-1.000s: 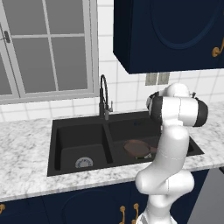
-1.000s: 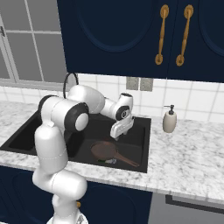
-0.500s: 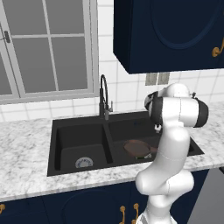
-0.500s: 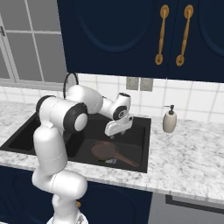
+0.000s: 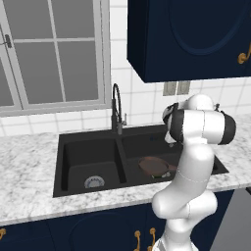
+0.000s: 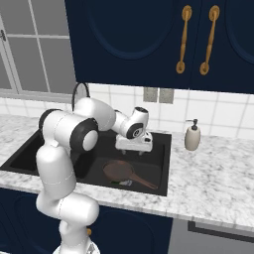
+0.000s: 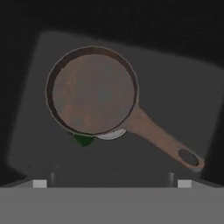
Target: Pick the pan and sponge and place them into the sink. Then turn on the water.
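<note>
Dark fingers [image 6: 140, 152] hang spread wide with nothing between them, pointing down from the white hand over the right basin of the sink [image 6: 161, 163]; in the hand view their tips [image 7: 52, 176] poke up at the bottom edge, well apart, above the basin floor. Directly below lies the pan [image 7: 92, 90], reddish-brown and round, flat on the floor of that right basin, its thin handle running out toward the lower right of the hand view and ending in a small hanging hole. Under the pan's near rim a sliver of the silver drain [image 7: 110, 134] shows, and just beside it a dark green corner of the sponge [image 7: 83, 140] sticks out, the rest of it hidden by the pan. From the right base view the pan [image 6: 119, 171] sits near the front of the basin with a bit of green at its front edge. In the left base view the pan [image 5: 153, 165] lies right of the divider, the sink [image 5: 68, 182] black and matte, its left basin holding a silver drain. Black arched faucet [image 5: 116, 109] stands at the back behind the divider. Soap dispenser [image 6: 192, 135] stands on the marble surface [image 6: 213, 183] right of the sink.
</note>
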Controlling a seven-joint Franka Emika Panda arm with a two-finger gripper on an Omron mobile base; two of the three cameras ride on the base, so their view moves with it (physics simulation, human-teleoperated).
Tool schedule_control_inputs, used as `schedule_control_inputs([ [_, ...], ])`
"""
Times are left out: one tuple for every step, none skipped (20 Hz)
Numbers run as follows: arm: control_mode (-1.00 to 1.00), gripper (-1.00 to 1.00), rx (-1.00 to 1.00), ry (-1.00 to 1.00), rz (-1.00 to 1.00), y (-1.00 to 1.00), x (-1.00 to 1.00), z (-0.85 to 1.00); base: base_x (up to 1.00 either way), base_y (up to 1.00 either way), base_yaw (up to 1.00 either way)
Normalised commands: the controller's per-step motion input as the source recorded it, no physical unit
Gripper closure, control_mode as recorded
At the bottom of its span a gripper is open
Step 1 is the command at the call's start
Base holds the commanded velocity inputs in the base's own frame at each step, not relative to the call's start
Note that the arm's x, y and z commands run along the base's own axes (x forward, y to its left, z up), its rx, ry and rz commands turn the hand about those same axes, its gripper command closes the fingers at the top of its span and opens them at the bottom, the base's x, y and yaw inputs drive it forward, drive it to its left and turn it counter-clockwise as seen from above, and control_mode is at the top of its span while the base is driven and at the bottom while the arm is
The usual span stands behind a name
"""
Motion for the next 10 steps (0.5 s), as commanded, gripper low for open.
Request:
schedule_control_inputs([
  [-1.00,-1.00,0.00,0.08,-0.73,0.00,0.07,0.00,0.00,0.00,0.00],
  [-1.00,-1.00,0.00,0.08,-0.73,0.00,0.06,0.00,0.00,0.00,0.00],
  [-1.00,-1.00,0.00,0.08,-0.72,0.00,0.02,0.00,0.00,0.00,0.00],
  [-1.00,-1.00,0.00,0.09,-0.71,0.00,0.02,0.00,0.00,0.00,0.00],
  [-1.00,-1.00,0.00,0.09,-0.70,0.00,0.03,0.00,0.00,0.00,0.00],
  [-1.00,-1.00,0.00,0.10,-0.68,0.01,0.04,0.00,0.00,0.00,0.00],
  [-1.00,-1.00,0.00,0.08,-0.66,0.07,0.00,0.00,0.00,0.00,0.00],
  [-1.00,-1.00,0.00,0.07,-0.61,0.16,0.00,0.00,0.00,0.00,0.00],
  [-1.00,-1.00,0.00,0.02,-0.44,0.24,0.00,0.00,0.00,0.00,0.00],
  [-1.00,-1.00,-0.05,0.04,-0.24,0.13,0.00,0.00,0.00,0.00,0.00],
])
